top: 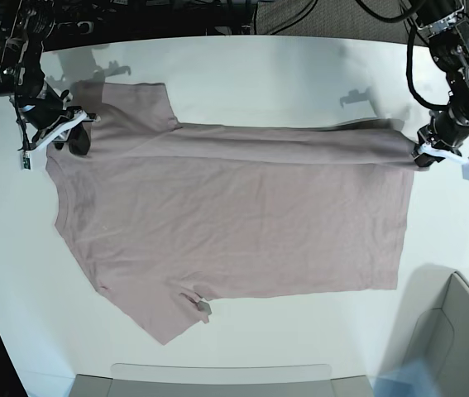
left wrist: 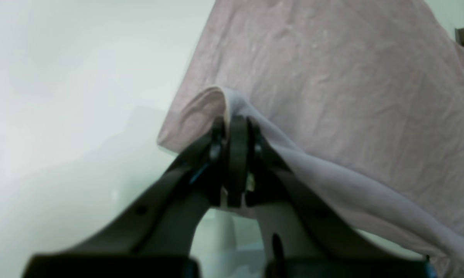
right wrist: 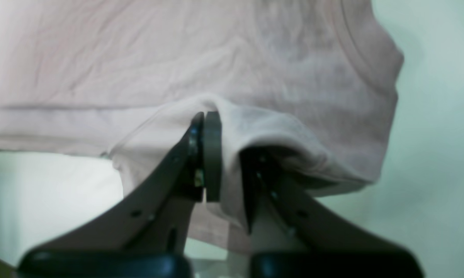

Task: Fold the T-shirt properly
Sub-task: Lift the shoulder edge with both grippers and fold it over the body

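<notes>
You've got the T-shirt (top: 234, 223) spread flat on the white table (top: 300, 74), collar end toward the base view's left. Left gripper (left wrist: 235, 127) is clamped on a bunched fold at the hem corner, base view's right. Right gripper (right wrist: 212, 123) is pinching fabric at the shoulder and sleeve end. The far edge is lifted in a taut ridge between both grippers.

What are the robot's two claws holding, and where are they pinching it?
Both pinch the dusty pink cotton T-shirt. The left gripper is shut on a corner of its bottom hem; the right gripper is shut on cloth near its shoulder.
</notes>
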Controlling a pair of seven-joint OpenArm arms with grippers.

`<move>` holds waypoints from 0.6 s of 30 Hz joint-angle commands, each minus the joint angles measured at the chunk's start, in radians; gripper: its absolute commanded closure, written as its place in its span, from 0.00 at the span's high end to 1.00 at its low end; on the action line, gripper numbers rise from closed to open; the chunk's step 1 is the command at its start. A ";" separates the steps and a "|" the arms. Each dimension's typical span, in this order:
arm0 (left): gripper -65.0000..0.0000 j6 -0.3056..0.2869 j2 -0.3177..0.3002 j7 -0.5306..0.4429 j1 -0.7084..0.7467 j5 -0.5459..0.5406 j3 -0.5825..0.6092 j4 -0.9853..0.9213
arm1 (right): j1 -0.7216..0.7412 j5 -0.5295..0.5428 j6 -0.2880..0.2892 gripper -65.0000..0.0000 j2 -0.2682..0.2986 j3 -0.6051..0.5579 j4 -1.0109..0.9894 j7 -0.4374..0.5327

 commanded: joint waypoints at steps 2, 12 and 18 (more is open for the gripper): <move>0.00 -0.001 -0.009 -0.019 -0.036 -0.007 0.032 -0.017 | 0.042 -0.015 0.003 0.00 0.016 -0.008 -0.026 0.016; 0.00 0.000 -0.011 -0.087 -0.096 -0.007 0.066 -0.084 | 0.199 -0.029 0.005 0.00 0.036 -0.011 -0.167 0.020; 0.00 0.000 -0.012 -0.090 -0.177 -0.006 0.066 -0.161 | 0.281 -0.029 0.005 0.00 0.058 -0.013 -0.252 0.020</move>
